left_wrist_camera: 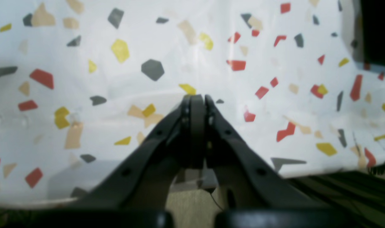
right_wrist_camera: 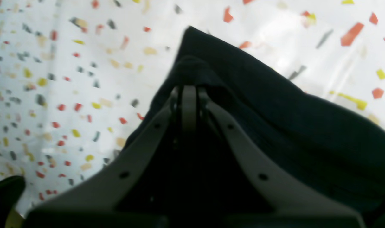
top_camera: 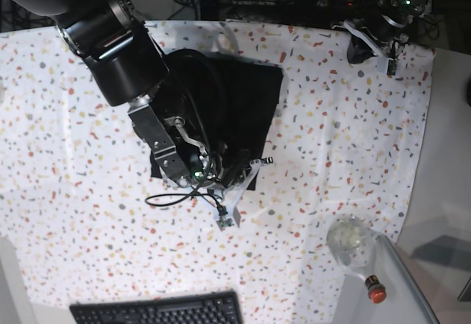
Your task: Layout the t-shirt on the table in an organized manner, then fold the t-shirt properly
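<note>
Black t-shirt (top_camera: pixel 246 99) lying on the speckled worktop (top_camera: pixel 73 191), toward its far edge and a little left of centre in the base view, bunched into a rough block rather than spread flat. The right pincer (right_wrist_camera: pixel 188 90) is at the near edge of the t-shirt with its jaws closed on a raised fold of the cloth, as the right wrist view shows: the dark fabric rises to a peak at the tips. The left pincer (left_wrist_camera: pixel 197 98) is well apart from the t-shirt, at the far right corner of the worktop in the base view; its jaws are pressed together with nothing between them, and only bare speckled cloth lies before it. A black keyboard (top_camera: pixel 158 311) sits at the near edge of the worktop, well clear of the t-shirt. The garment is judged light, limp and non-fragile: it will drape and drag rather than keep any shape, and one pinch lifts only a local fold. Holds at a hem corner or shoulder seam, one per pincer, would likely spread it best.
</note>
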{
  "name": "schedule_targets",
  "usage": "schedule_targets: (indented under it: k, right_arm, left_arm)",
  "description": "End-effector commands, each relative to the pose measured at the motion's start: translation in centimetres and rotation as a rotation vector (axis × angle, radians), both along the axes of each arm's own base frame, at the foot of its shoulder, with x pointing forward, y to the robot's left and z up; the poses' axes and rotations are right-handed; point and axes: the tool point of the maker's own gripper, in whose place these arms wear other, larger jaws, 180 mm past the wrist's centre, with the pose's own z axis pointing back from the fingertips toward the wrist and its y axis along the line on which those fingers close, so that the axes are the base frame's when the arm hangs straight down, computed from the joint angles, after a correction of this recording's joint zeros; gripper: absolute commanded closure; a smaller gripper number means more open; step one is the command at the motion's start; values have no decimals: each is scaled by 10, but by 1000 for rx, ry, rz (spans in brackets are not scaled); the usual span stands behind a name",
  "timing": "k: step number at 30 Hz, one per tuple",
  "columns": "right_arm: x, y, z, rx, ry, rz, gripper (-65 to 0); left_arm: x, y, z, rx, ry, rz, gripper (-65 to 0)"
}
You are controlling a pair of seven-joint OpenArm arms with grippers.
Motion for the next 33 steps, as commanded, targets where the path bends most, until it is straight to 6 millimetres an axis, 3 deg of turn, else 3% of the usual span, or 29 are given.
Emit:
schedule_targets:
  k: [1, 7, 12, 16, 18, 19, 22, 24, 26, 29, 33]
  right_arm:
    - [18, 8, 22, 38, -75, -8, 0]
    - [19, 0, 5, 18, -67, -31, 0]
    - [19, 1, 7, 22, -72, -30, 0]
    - [18, 9, 32, 72, -133, -21, -296]
    - [14, -1, 54, 87, -200, -14, -387]
    - [10, -7, 62, 90, -228, -11, -398]
    - [-13, -27, 85, 98, -289, 7, -359]
    - [-38, -36, 85, 88, -263, 31, -288]
    - [-67, -40, 78, 85, -217, 48, -182]
    - [-109, -47, 57, 82, -150, 59, 0]
    - [-145, -44, 38, 104, -82, 47, 0]
  left_arm:
    - [-2, 4, 0, 11, 9, -5, 0]
    - [-1, 4, 1, 14, 6, -8, 0]
    - [8, 2, 1, 12, -5, -11, 0]
    - [10, 1, 1, 10, -4, -14, 0]
    - [12, 1, 2, 12, -11, -15, 0]
    - [13, 1, 4, 14, -16, -17, 0]
    - [19, -1, 9, 19, -36, -23, 0]
    - [22, -2, 13, 17, -52, -22, 0]
    - [26, -6, 15, 13, -62, -27, 0]
    - [41, -32, 15, -23, -84, -76, 0]
    - [65, -58, 14, -80, -117, -95, 0]
